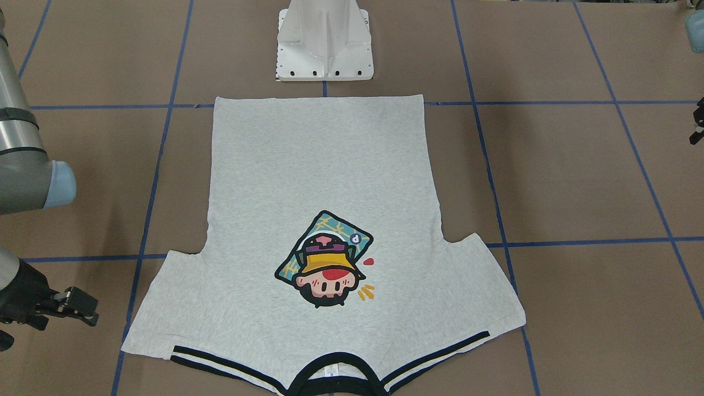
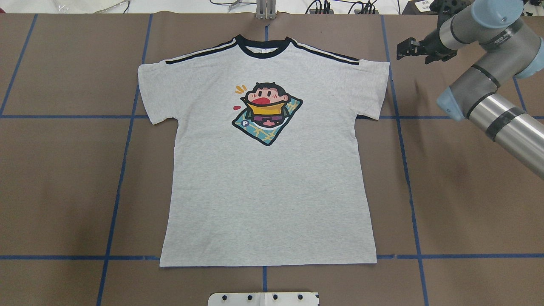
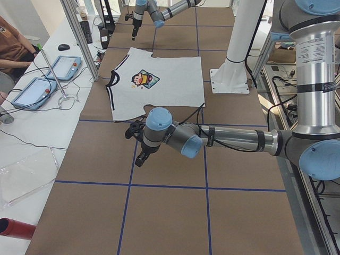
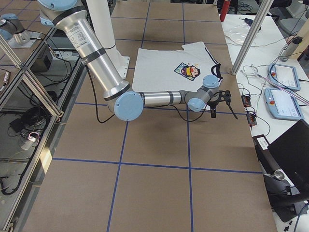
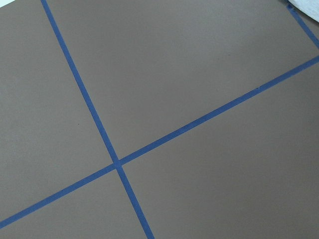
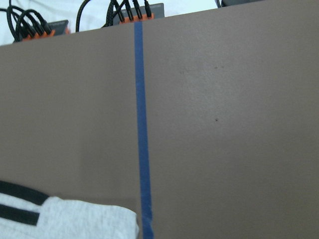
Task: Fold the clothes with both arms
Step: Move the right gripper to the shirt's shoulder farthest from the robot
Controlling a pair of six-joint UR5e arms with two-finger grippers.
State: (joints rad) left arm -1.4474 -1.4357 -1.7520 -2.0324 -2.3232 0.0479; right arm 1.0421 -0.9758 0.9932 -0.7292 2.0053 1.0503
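The light grey T-shirt (image 2: 267,170) lies flat and face up on the brown table, its black collar (image 2: 263,46) at the far edge and its hem toward the robot's base. The cartoon print (image 1: 324,259) shows on the chest. My right gripper (image 2: 403,49) hovers open beside the right sleeve (image 2: 372,89), holding nothing. The right wrist view catches that sleeve's striped corner (image 6: 75,219). My left gripper (image 3: 139,144) hangs off the left sleeve's side, apart from the cloth. Only a black edge of it (image 1: 697,124) shows in the front-facing view, so I cannot tell its state.
The white pedestal base (image 1: 324,44) stands just behind the hem. Blue tape lines (image 2: 121,170) grid the table. Cables and plugs (image 2: 323,6) line the far edge. A side table carries teach pendants (image 3: 58,66), and a person (image 3: 13,45) sits by it.
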